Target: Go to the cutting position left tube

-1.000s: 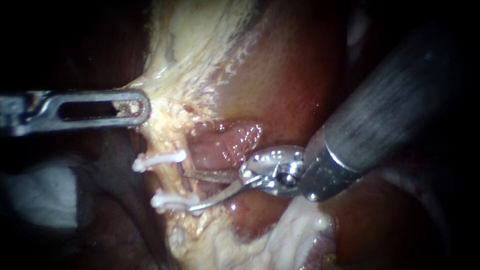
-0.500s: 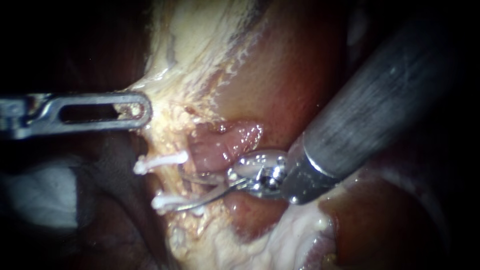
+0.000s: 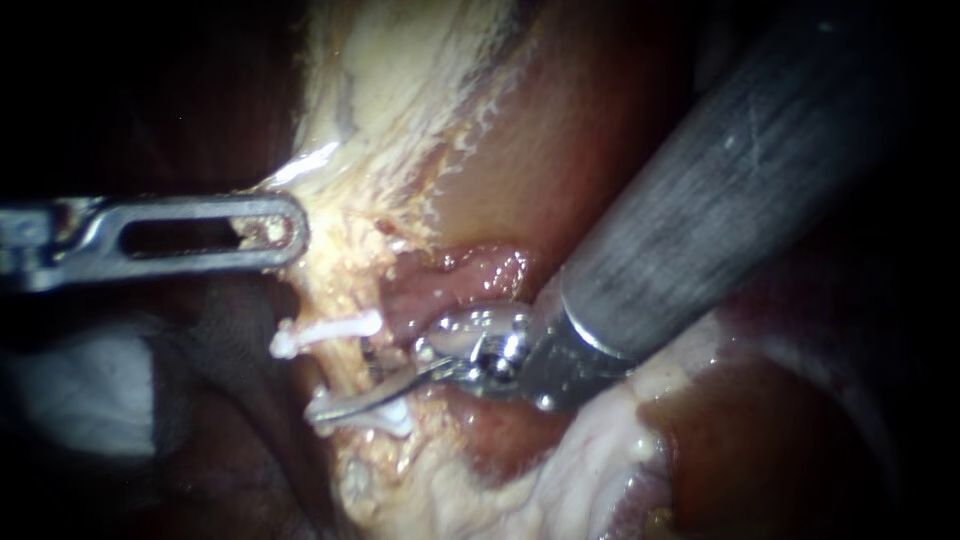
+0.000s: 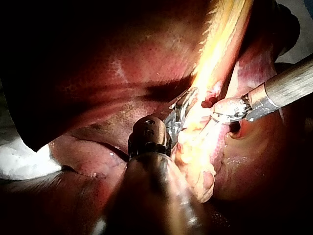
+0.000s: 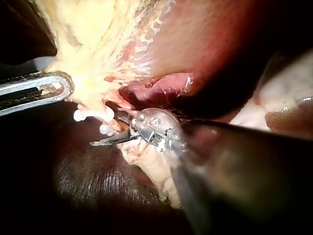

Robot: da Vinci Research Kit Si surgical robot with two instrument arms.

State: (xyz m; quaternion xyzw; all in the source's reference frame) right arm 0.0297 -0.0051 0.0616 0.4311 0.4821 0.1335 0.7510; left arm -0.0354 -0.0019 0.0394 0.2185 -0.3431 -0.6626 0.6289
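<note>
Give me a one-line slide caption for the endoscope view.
Right instrument, blades open, at the clipped tube near the upper clip and lower clip; left instrument at pale tissue.

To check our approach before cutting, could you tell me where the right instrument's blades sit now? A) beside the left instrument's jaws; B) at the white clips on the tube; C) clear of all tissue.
B: the right instrument's open blades lie at the clips, the lower blade along the lower clip, just under the upper clip; the left instrument grips yellowish tissue.
</note>
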